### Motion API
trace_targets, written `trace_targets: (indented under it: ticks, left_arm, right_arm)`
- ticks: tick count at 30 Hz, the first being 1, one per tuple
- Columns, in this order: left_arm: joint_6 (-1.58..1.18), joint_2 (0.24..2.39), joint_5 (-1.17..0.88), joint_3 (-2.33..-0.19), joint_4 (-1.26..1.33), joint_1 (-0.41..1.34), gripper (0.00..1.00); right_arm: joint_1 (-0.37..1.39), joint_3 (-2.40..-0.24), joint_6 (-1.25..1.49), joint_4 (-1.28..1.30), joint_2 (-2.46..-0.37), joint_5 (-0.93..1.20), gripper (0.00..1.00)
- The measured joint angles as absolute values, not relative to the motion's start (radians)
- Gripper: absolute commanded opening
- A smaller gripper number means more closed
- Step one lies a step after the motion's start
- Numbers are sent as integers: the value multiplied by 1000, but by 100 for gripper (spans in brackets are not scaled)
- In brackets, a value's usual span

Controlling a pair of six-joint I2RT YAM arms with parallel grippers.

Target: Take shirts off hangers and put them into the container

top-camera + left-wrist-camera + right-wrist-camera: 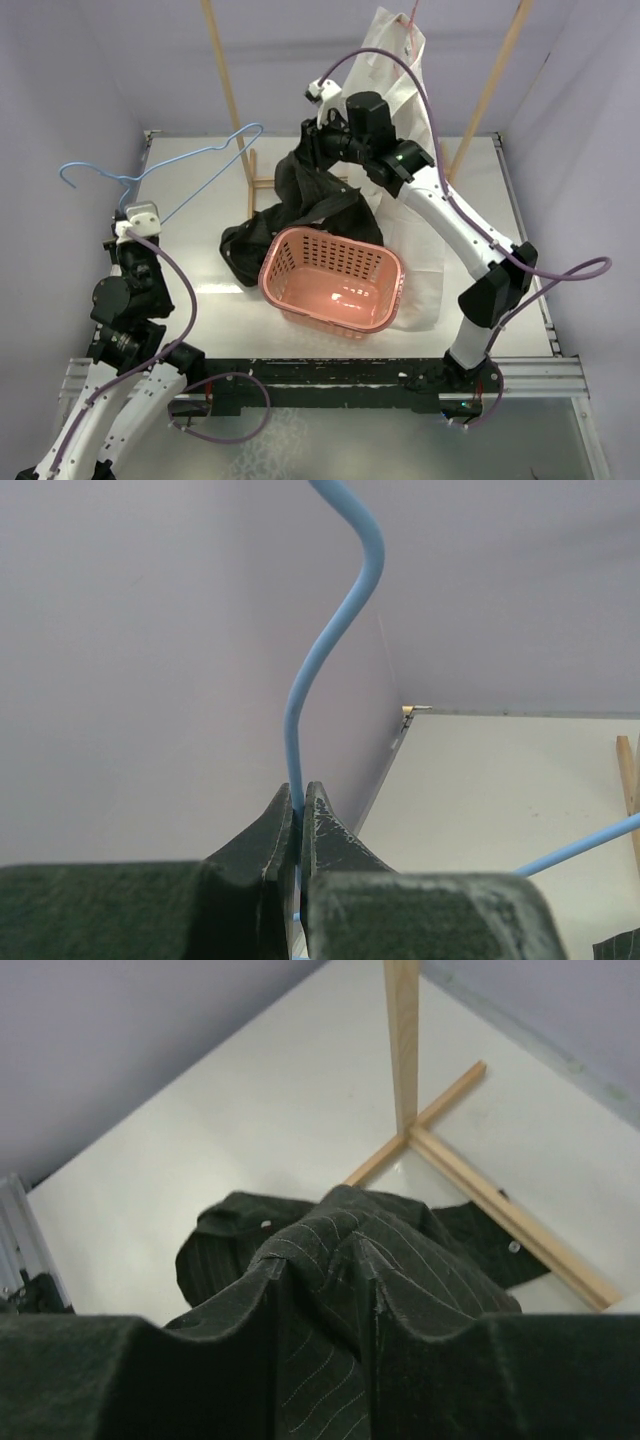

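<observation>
The black pinstriped shirt point(310, 205) point(330, 1225) trails from my right gripper point(308, 150) point(325, 1270) down to the table behind the salmon-pink basket point(272, 272). The right jaws stand apart with the shirt's cloth lying in the gap. The white shirt point(405, 90) hangs on a pink hanger point(413, 18) at the back right, its hem reaching down beside the basket. My left gripper point(140, 215) point(298, 802) is shut on the bare light blue hanger point(190, 160) point(340, 630), held up over the table's left side.
Two wooden rack poles point(225, 90) point(495, 85) rise at the back; one pole point(402, 1050) and its crossed base point(500, 1210) stand just beyond the black shirt. Lilac walls enclose the table on the left, back and right.
</observation>
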State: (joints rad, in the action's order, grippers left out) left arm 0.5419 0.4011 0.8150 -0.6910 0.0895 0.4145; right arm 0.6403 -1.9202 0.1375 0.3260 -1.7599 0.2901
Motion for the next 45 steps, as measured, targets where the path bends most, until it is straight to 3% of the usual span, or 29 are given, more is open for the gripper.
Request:
trace_targets:
  ticks: [3, 10, 17, 23, 36, 42, 45]
  left_arm:
    - [541, 399, 815, -687, 89, 414, 0]
    - [531, 399, 807, -687, 88, 414, 0]
    - [516, 399, 797, -687, 85, 414, 0]
    - [513, 404, 720, -687, 66, 414, 0]
    - [461, 567, 139, -744, -112, 413, 0]
    - [432, 792, -101, -895, -254, 423, 0]
    - [427, 807, -156, -895, -291, 439, 0]
  right_arm:
    - [640, -1860, 147, 340, -1757, 312, 57]
    - [640, -1745, 137, 380, -1676, 319, 63]
    - [640, -1684, 87, 389, -1504, 181, 62]
    - [640, -1659, 46, 413, -1360, 166, 55]
    - [640, -1555, 59, 643, -869, 352, 50]
    - [640, -1591, 58, 740, -834, 414, 50]
    - [640, -1589, 52, 773, -877, 415, 50]
